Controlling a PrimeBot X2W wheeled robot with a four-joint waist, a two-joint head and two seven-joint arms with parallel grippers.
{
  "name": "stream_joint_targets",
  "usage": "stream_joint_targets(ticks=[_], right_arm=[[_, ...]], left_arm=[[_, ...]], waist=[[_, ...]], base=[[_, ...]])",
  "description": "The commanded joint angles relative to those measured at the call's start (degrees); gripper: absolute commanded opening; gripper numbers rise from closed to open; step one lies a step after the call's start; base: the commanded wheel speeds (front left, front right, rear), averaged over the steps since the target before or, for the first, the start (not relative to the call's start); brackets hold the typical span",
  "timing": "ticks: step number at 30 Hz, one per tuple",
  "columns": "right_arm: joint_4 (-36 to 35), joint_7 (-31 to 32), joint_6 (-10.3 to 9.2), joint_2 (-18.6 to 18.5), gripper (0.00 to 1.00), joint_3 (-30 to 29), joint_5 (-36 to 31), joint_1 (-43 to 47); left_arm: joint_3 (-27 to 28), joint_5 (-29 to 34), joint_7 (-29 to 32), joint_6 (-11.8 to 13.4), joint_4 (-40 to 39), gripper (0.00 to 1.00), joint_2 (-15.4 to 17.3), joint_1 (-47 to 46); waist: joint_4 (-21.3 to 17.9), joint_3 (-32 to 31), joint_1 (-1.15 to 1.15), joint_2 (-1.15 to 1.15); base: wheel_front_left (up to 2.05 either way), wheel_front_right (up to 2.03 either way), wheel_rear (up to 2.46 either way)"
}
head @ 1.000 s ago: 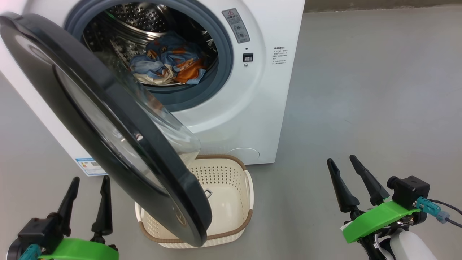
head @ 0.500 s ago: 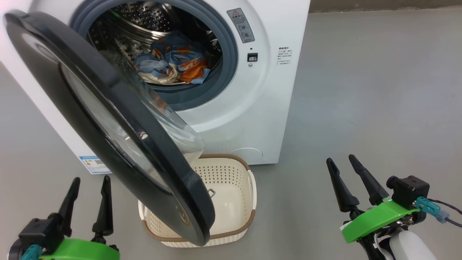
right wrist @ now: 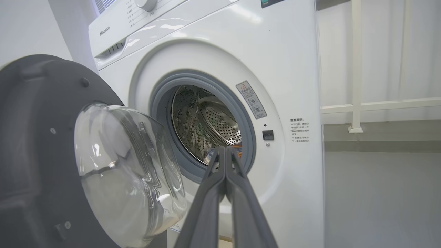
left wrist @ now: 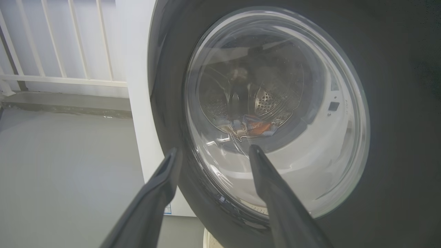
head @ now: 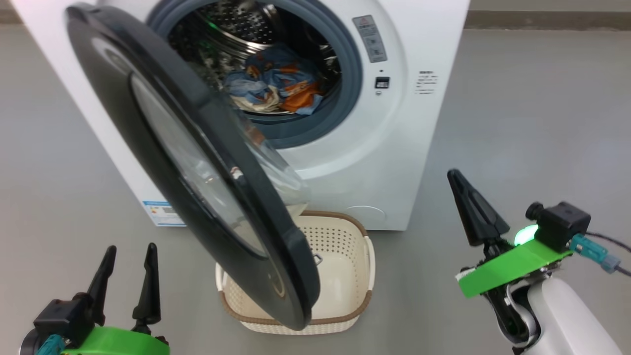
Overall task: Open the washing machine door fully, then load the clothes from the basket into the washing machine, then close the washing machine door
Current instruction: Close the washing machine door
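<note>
Down at 4 o'clock, the right gripper [head: 453,176] just pinched shut on nothing; left gripper [head: 132,248] at 7 stays spread, empty. Clothes [head: 278,86] sit in the washing machine [head: 394,148] at 12, basket [head: 345,323] at 6 looks empty, so closing the door [head: 197,162] is probably next.

A white railing [left wrist: 62,81] of upright bars joined by one horizontal rail stands at the back of the room, with a pale wall [right wrist: 389,51] close behind it. Directly beneath the railing runs a low grey kerb [left wrist: 65,105]. From the foot of the railing a smooth, matte grey floor [left wrist: 62,172] spreads forward, bare and evenly lit.
</note>
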Motion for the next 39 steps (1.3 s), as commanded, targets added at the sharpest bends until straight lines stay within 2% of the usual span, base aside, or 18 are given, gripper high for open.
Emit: stream_joint_targets(ticks=[1, 10, 15, 20, 22, 23, 29, 39], right_arm=[[-2.06, -0.69, 0.12, -0.26, 0.0, 1.52, 0.32, -1.99], [-12.72, -0.69, 0.12, 0.14, 0.0, 4.28, 1.48, -5.09], [-20.85, -0.69, 0.12, 0.71, 0.0, 7.68, 0.97, -5.6], [-24.46, -0.69, 0.12, 0.48, 0.0, 12.23, 0.46, -6.07], [-24.61, -0.69, 0.12, -0.27, 0.0, 15.51, 0.01, -6.38], [-23.64, -0.69, 0.12, -1.24, 0.0, 19.0, -0.71, -6.78], [-20.64, -0.69, 0.12, -2.56, 0.0, 26.05, -1.15, -7.7], [-14.59, -0.69, 0.12, -4.48, 0.0, 30.9, 0.13, -7.68]], left_arm=[[1.84, -0.16, -0.37, -0.15, -1.03, 1.0, 0.96, -0.89], [1.54, -0.2, -0.37, -0.15, -0.81, 1.0, 0.94, -0.53], [1.24, -0.44, -0.37, -0.15, -0.57, 1.0, 1.0, -0.58], [1.28, -0.63, -0.37, -0.15, -0.34, 1.0, 0.98, -0.57], [1.28, -0.67, -0.37, -0.15, -0.28, 1.0, 0.96, -0.53], [1.19, -0.71, -0.37, -0.15, -0.18, 1.0, 0.91, -0.6], [1.19, -0.97, -0.37, -0.15, -0.04, 1.0, 0.87, -0.61], [1.34, -1.23, -0.37, -0.15, -0.15, 1.0, 0.77, -0.27]], waist=[[1.68, -0.39, 0.0, 0.0], [6.38, -1.08, 0.0, 0.0], [8.26, -0.99, 0.0, 0.0], [9.11, -1.04, 0.0, 0.0], [9.43, -1.15, 0.0, 0.0], [9.74, -1.28, 0.0, 0.0], [10.66, -1.44, 0.0, 0.0], [11.55, -1.41, 0.0, 0.0]], base=[[0.0, 0.0, 0.0], [0.0, 0.0, 0.0], [0.0, 0.0, 0.0], [0.0, 0.0, 0.0], [0.0, 0.0, 0.0], [0.0, 0.0, 0.0], [0.0, 0.0, 0.0], [0.0, 0.0, 0.0]])
